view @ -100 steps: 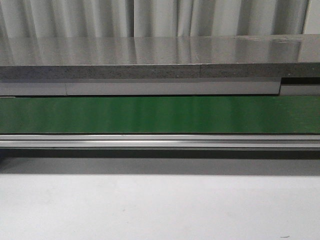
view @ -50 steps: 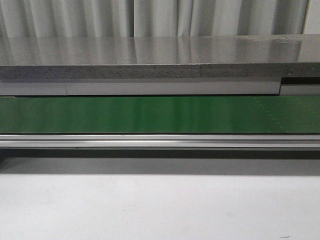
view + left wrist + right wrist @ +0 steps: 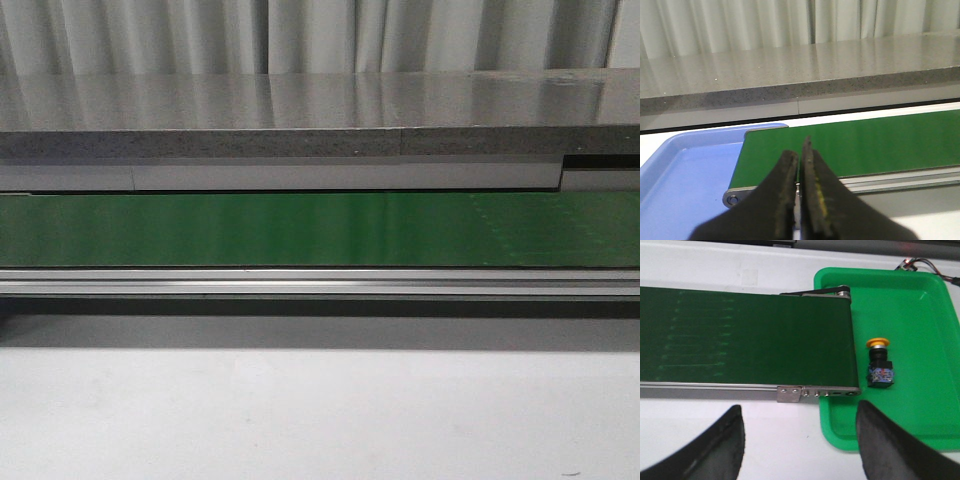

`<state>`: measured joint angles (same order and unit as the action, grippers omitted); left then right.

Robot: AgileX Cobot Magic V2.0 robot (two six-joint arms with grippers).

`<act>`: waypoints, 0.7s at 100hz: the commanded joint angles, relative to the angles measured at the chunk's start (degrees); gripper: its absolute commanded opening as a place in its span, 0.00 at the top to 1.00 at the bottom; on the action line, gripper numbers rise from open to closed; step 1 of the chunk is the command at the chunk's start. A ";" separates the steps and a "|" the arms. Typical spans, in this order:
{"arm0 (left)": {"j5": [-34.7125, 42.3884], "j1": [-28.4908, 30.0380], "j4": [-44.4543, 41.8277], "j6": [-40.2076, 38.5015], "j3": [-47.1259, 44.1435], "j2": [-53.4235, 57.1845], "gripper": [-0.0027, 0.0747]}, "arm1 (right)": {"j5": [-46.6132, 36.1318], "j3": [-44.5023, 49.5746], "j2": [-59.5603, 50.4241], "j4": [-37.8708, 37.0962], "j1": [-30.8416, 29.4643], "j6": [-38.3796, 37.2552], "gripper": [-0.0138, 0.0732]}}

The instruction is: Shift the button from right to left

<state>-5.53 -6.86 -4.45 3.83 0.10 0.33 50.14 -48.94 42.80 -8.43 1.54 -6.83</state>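
Note:
The button (image 3: 879, 365), with a yellow-orange cap on a black body with red and blue marks, lies in the green tray (image 3: 920, 315) just past the end of the green conveyor belt (image 3: 740, 335). My right gripper (image 3: 800, 445) is open and empty, above the white table on the near side of the belt's end; the button lies beyond its fingertips. My left gripper (image 3: 799, 165) is shut and empty, near the belt's other end (image 3: 840, 145) beside a blue tray (image 3: 685, 170). In the front view neither gripper nor the button shows.
The green belt (image 3: 320, 228) runs across the front view behind a metal rail (image 3: 320, 282). A grey stone counter (image 3: 320, 110) stands behind it, with curtains beyond. White tabletop (image 3: 320, 410) lies in front. Wires (image 3: 920, 265) sit past the green tray.

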 commanded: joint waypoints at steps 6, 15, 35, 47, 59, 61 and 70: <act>4.63 -0.29 0.47 -0.20 -2.26 2.00 0.96 | -4.31 -4.62 3.15 -3.80 -0.90 -0.28 0.35; 4.63 -0.29 0.47 -0.20 -2.26 2.00 0.96 | -4.38 -7.36 6.18 -3.98 -3.29 -0.21 0.35; 4.63 -0.29 0.47 -0.20 -2.26 2.00 0.96 | -4.58 -12.24 13.49 -3.98 -9.76 0.25 0.35; 4.63 -0.29 0.47 -0.20 -2.26 2.00 0.96 | -4.63 -13.34 18.40 -3.98 -12.92 0.79 0.35; 4.63 -0.29 0.47 -0.20 -2.26 2.00 0.96 | -5.33 -13.95 24.19 -3.86 -16.49 1.41 0.35; 4.63 -0.29 0.47 -0.20 -2.26 2.00 0.96 | -5.50 -14.03 25.23 -3.77 -17.23 1.53 0.35; 4.63 -0.29 0.47 -0.20 -2.26 2.00 0.96 | -6.38 -14.62 29.87 -2.39 -20.27 3.00 0.31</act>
<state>-5.53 -6.86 -4.45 3.83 0.10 0.33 47.56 -61.23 70.07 -10.81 -16.20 -5.53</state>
